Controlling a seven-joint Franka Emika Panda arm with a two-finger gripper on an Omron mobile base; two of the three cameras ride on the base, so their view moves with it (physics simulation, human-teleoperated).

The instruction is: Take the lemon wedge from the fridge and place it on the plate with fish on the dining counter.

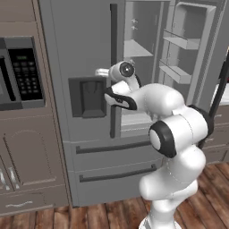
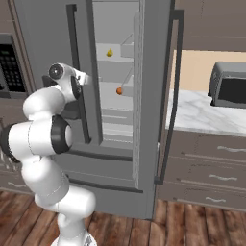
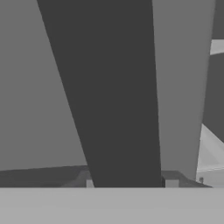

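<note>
Kitchen fridge stands half open for reaching the lemon wedge; pincer width seemingly hidden, cannot tell.

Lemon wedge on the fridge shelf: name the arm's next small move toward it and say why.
Probably keep the hand at the dark handle and pull open the left side of the fridge. The right door stands open, and the lemon wedge sits on an upper shelf above the orange ball, while the hand hangs in front of the closed left door.
</note>
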